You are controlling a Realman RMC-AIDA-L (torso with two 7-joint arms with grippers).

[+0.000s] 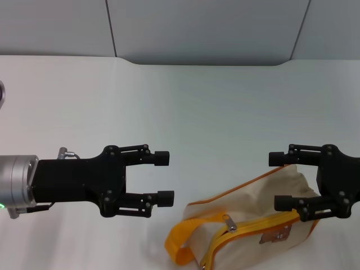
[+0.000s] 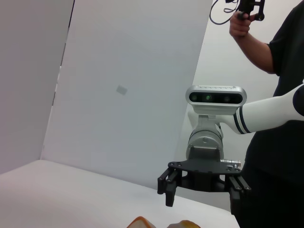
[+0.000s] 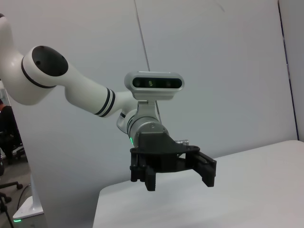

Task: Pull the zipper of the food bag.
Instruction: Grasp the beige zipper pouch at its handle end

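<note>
The cream food bag [image 1: 247, 211] with orange-yellow piping lies on the white table at the front right, its yellow loop handle [image 1: 181, 239] toward the left. Its yellow zipper [image 1: 247, 229] curves along the top, with the silver pull tab [image 1: 228, 222] near its left end. A brown bear picture [image 1: 273, 236] shows on the side. My left gripper [image 1: 164, 178] is open and empty, left of the bag and apart from it. My right gripper [image 1: 279, 181] is open over the bag's right end. In the left wrist view the right gripper [image 2: 203, 198] shows; in the right wrist view the left gripper [image 3: 179, 177] shows.
The white table [image 1: 185, 107] stretches back to a grey wall [image 1: 202, 28]. In the left wrist view a person [image 2: 275, 71] in black stands behind my right arm holding a controller.
</note>
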